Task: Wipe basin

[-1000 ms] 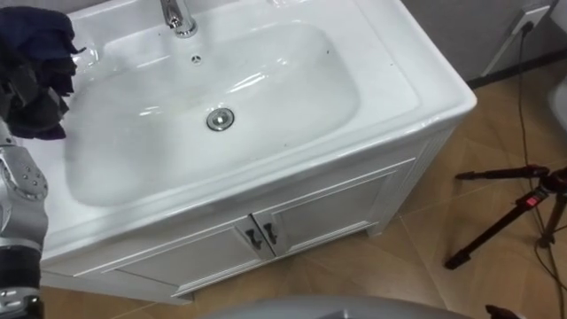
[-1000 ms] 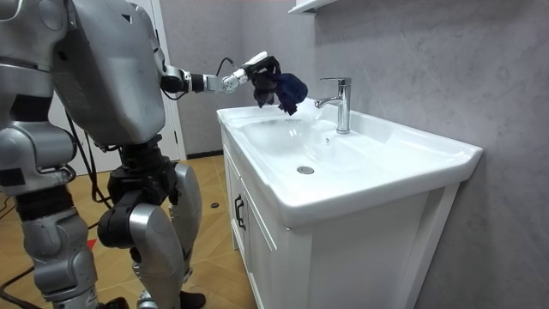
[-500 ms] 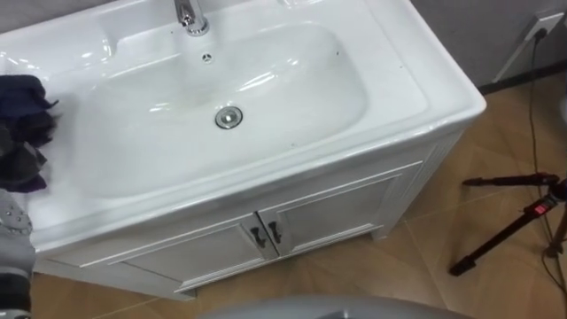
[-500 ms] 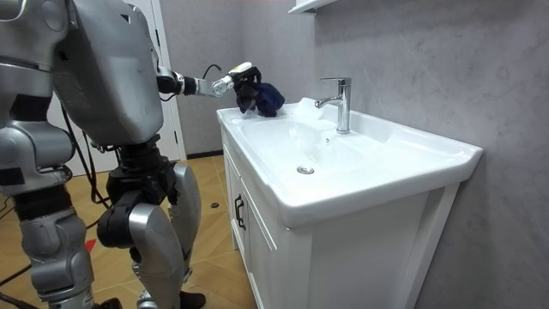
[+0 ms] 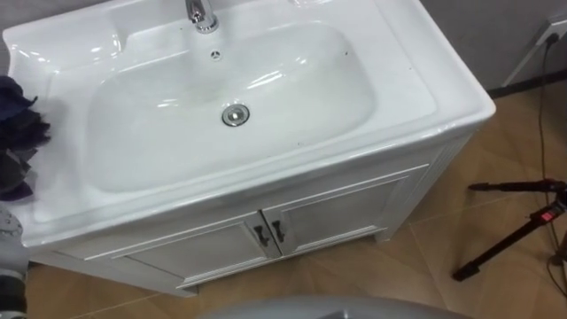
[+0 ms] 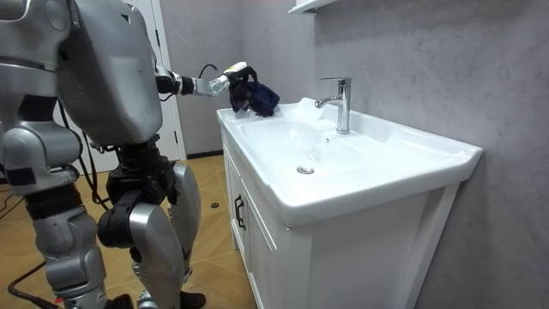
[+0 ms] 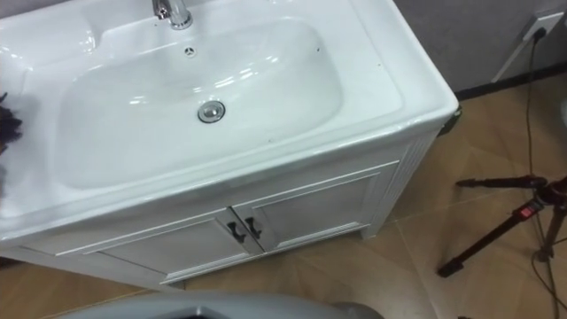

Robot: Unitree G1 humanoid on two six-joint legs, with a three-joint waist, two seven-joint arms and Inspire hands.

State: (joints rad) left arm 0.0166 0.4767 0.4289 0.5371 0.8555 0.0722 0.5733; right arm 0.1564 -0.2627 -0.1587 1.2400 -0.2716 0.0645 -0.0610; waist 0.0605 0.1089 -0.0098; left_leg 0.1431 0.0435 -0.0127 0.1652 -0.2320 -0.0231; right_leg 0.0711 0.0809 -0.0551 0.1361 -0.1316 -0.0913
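Note:
The white basin (image 5: 416, 84) lies below me, with a chrome tap (image 5: 202, 14) at its back and a round drain (image 5: 235, 114) in the bowl. A bunched dark blue cloth (image 5: 16, 133) hangs over the basin's left rim. In the room view my left hand (image 6: 232, 75) is stretched out above the counter's far left corner, shut on the cloth (image 6: 257, 97), which dangles beneath it just over the rim. The hand's fingers are out of frame in the eye views. I stand in front of the cabinet, facing the basin.
Under the basin is a white cabinet with two doors and dark handles (image 5: 268, 234). A black tripod (image 5: 518, 226) stands on the wooden floor to the right. A grey wall rises behind the tap (image 6: 343, 103).
My left hand has carried the cloth from above the bowl near the tap back to the basin's left rim. The head camera has shifted, so the basin sits further right in view.

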